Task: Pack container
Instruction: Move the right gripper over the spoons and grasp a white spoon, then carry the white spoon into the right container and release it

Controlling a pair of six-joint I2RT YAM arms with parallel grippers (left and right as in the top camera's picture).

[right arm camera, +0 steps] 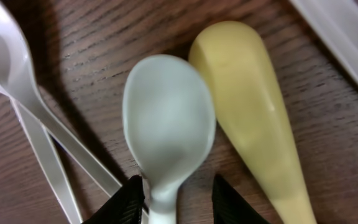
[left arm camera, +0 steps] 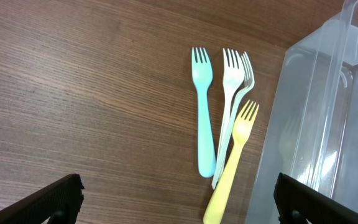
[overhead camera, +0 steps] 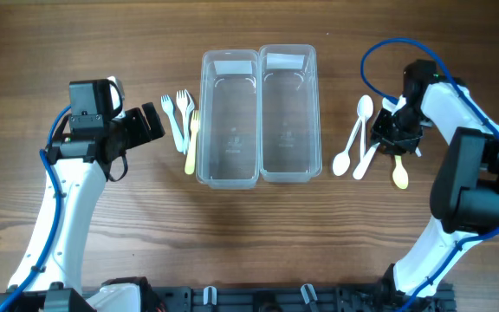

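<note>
Two clear plastic containers, the left one (overhead camera: 204,121) and the right one (overhead camera: 313,113), stand side by side, both empty. Left of them lie a blue fork (left arm camera: 202,118), two white forks (left arm camera: 232,81) and a yellow fork (left arm camera: 235,155). My left gripper (overhead camera: 150,123) is open and empty just left of the forks, its fingers (left arm camera: 179,202) wide apart. To the right lie white spoons (overhead camera: 358,130) and a yellow spoon (right arm camera: 247,106). My right gripper (right arm camera: 179,202) is open, low over the table, its fingers either side of the neck of a pale grey-blue spoon (right arm camera: 169,118).
The left container's wall (left arm camera: 328,93) stands close to the right of the forks. White spoon handles (right arm camera: 48,149) lie just left of the right gripper's left finger. The right arm's blue cable (overhead camera: 379,52) loops above the spoons.
</note>
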